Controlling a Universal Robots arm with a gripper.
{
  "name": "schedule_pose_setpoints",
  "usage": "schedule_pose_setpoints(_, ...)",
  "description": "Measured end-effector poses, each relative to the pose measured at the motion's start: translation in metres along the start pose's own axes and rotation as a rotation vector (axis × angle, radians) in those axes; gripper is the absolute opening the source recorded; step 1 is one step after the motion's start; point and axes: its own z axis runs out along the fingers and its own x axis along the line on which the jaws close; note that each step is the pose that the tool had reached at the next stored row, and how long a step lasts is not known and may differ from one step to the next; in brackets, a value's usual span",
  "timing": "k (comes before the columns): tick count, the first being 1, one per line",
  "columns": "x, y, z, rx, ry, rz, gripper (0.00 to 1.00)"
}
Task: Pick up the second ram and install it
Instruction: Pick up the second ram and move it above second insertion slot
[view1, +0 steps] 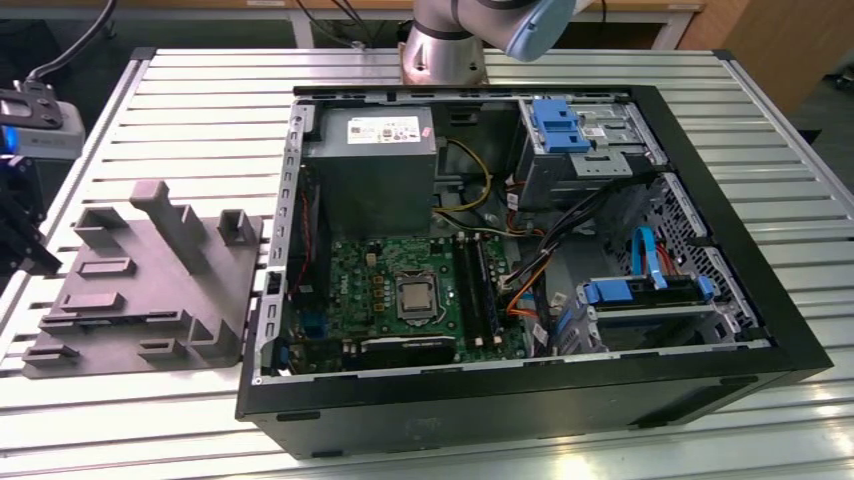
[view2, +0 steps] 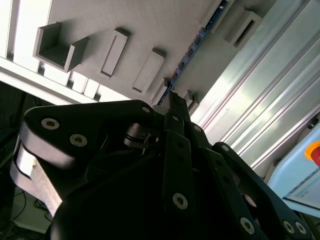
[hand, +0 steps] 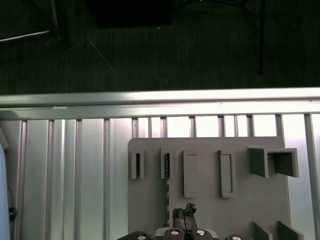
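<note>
Silver table (view1: 147, 425) holds a grey holder (view1: 147, 300), and the second ram (hand: 166, 187) sits in it, not picked up yet. Your claw (hand: 186, 214) hangs close above; it is shut and empty.

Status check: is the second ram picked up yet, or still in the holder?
Done: nothing I can confirm; the exterior view does not settle which motherboard slots are filled. In hand: the claw is over the grey holder, close to the second ram, which stands on edge in a holder slot; it is shut and holds nothing. Left: the ram is not yet out of the holder nor in the computer case.
</note>
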Motion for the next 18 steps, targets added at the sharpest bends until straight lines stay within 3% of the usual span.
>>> schedule_pose_setpoints(18,0.0002,-0.0003,0.0059,0.0,0.0,0.0,0.11)
